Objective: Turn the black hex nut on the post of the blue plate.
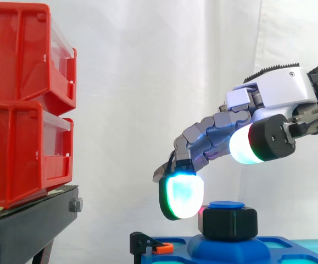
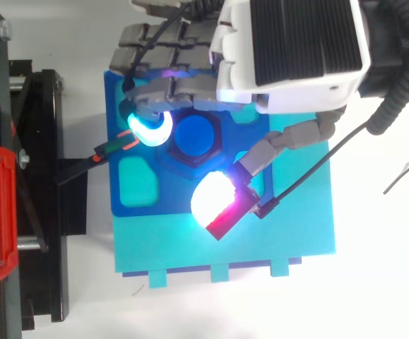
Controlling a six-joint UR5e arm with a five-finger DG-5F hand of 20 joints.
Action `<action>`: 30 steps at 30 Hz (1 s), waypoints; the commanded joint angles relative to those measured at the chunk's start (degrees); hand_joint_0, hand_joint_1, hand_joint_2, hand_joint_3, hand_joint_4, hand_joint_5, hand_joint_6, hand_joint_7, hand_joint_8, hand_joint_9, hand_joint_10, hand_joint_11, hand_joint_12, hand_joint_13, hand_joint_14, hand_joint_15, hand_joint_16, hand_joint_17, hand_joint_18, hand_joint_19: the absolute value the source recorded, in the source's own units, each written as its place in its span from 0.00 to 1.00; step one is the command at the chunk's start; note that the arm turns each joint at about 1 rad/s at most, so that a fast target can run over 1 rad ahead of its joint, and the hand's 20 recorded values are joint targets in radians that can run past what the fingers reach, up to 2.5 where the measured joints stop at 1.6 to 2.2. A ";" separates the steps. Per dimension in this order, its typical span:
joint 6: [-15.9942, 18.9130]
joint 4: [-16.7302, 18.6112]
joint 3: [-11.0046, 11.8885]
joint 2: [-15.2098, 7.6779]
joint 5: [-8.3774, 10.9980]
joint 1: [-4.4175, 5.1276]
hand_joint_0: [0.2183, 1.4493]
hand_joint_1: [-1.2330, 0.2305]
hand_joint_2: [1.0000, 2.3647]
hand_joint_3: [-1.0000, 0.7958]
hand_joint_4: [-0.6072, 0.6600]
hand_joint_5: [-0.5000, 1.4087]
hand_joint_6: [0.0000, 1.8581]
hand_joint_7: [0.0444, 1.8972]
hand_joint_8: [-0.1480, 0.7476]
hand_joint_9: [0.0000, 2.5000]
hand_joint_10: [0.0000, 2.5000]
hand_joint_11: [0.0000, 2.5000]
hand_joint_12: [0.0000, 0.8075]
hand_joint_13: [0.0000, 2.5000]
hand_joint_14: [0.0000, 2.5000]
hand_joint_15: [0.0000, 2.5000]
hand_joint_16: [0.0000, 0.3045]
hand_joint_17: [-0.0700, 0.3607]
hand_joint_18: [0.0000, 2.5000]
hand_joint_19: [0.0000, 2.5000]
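white curtain [image 1: 148, 82], red bins [image 1: 16, 104], fingers [image 1: 182, 193] apart around black hex nut [image 1: 230, 223] on post [image 1: 226, 205]

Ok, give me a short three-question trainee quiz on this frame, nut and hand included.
1. True or false: the black hex nut sits on the blue post of the blue plate.
2. The stacked red plastic bins rest on: A the black stand, B the blue plate, C the nut.
3. Fill in: in the side view, the hand's white-and-red glowing pad hangs ___ the nut.
Key: 1 true; 2 A; 3 above.
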 commanded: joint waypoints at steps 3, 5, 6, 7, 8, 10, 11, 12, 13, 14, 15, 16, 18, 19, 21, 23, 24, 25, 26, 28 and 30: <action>-0.02 0.11 -0.03 0.03 -2.26 -0.91 0.17 0.64 0.00 0.28 0.65 0.16 0.27 0.55 0.46 0.13 0.00 0.02 0.47 0.09 0.00 0.00 0.20 0.48 0.00 0.00; -0.02 0.11 -0.03 0.03 -2.79 -1.27 0.17 0.64 0.00 0.28 0.66 0.16 0.27 0.56 0.46 0.13 0.00 0.02 0.47 0.09 0.00 0.00 0.20 0.48 0.00 0.00; -0.02 0.29 -0.03 0.03 -2.88 -1.35 0.17 0.64 0.00 0.28 0.66 0.16 0.27 0.56 0.46 0.13 0.00 0.02 0.47 0.09 0.00 0.01 0.20 0.48 0.00 0.00; -0.02 0.37 -0.03 0.03 -2.97 -1.53 0.17 0.64 0.00 0.28 0.66 0.16 0.27 0.56 0.46 0.13 0.00 0.02 0.47 0.09 0.00 0.01 0.20 0.48 0.00 0.00; -0.02 0.46 0.05 0.03 -3.05 -1.53 0.17 0.64 0.00 0.28 0.66 0.16 0.27 0.55 0.46 0.13 0.00 0.02 0.47 0.09 0.00 0.01 0.20 0.48 0.00 0.00; -0.02 0.37 -0.03 0.03 -3.23 -1.71 0.17 0.64 0.00 0.28 0.66 0.16 0.27 0.56 0.46 0.13 0.00 0.02 0.47 0.09 0.00 0.01 0.20 0.48 0.00 0.00; -0.02 0.20 -0.03 0.03 -3.32 -1.79 0.17 0.64 0.00 0.28 0.66 0.16 0.27 0.56 0.46 0.13 0.00 0.02 0.47 0.09 0.00 0.01 0.20 0.48 0.00 0.00; -0.02 0.20 -0.03 0.03 -3.76 -1.97 0.17 0.64 0.00 0.28 0.66 0.16 0.27 0.56 0.46 0.13 0.00 0.02 0.47 0.09 0.00 0.01 0.20 0.48 0.00 0.00; -0.02 0.11 -0.03 0.03 -4.20 -2.14 0.17 0.64 0.00 0.28 0.66 0.16 0.27 0.56 0.46 0.13 0.00 0.02 0.47 0.09 0.00 0.01 0.20 0.48 0.00 0.00; -0.02 0.11 -0.03 0.03 -4.55 -2.32 0.17 0.64 0.00 0.28 0.66 0.16 0.27 0.56 0.46 0.13 0.00 0.02 0.47 0.09 0.00 0.01 0.20 0.48 0.00 0.00; -0.02 0.11 -0.03 0.03 -4.99 -2.58 0.17 0.64 0.00 0.28 0.66 0.16 0.27 0.56 0.46 0.13 0.00 0.02 0.47 0.09 0.00 0.01 0.20 0.48 0.00 0.00; -0.02 0.11 -0.03 0.03 -5.25 -2.76 0.17 0.64 0.00 0.28 0.66 0.16 0.27 0.56 0.46 0.13 0.00 0.02 0.47 0.09 0.00 0.01 0.20 0.48 0.00 0.00; -0.02 0.02 -0.03 0.03 -6.04 -3.11 0.17 0.64 0.00 0.28 0.66 0.16 0.27 0.56 0.46 0.13 0.00 0.02 0.47 0.09 0.00 0.01 0.20 0.48 0.00 0.00; -0.02 0.02 -0.03 0.03 -6.31 -3.20 0.17 0.64 0.00 0.28 0.66 0.16 0.27 0.56 0.46 0.13 0.00 0.02 0.47 0.09 0.00 0.01 0.20 0.48 0.00 0.00; -0.02 -0.15 -0.03 0.03 -6.83 -3.64 0.17 0.64 0.00 0.28 0.66 0.16 0.27 0.56 0.46 0.13 0.00 0.02 0.47 0.09 0.00 0.01 0.20 0.48 0.00 0.00; -0.02 -0.15 0.05 0.03 -7.27 -3.73 0.17 0.64 0.00 0.28 0.66 0.16 0.27 0.56 0.46 0.13 0.00 0.02 0.47 0.09 0.00 0.01 0.20 0.48 0.00 0.00; 0.07 -0.15 0.05 0.03 -7.54 -3.90 0.17 0.64 0.00 0.28 0.66 0.16 0.27 0.56 0.46 0.13 0.00 0.02 0.47 0.09 0.00 0.01 0.20 0.48 0.00 0.00; 0.07 -0.15 0.05 0.03 -7.89 -4.17 0.17 0.64 0.00 0.28 0.66 0.16 0.27 0.56 0.46 0.13 0.00 0.02 0.47 0.09 0.00 0.01 0.20 0.48 0.00 0.00; 0.07 -0.15 0.05 0.03 -7.98 -4.25 0.17 0.64 0.00 0.28 0.66 0.16 0.27 0.56 0.46 0.13 0.00 0.02 0.47 0.09 0.00 0.01 0.20 0.48 0.00 0.00; 0.07 -0.15 0.05 0.11 -8.42 -4.34 0.17 0.63 0.00 0.28 0.66 0.16 0.27 0.56 0.46 0.13 0.00 0.02 0.47 0.09 0.00 0.01 0.20 0.48 0.00 0.00; 0.15 -0.15 0.58 0.11 -8.50 -4.34 0.17 0.63 0.00 0.28 0.66 0.16 0.27 0.56 0.46 0.13 0.00 0.02 0.47 0.09 0.00 0.01 0.20 0.48 0.00 0.00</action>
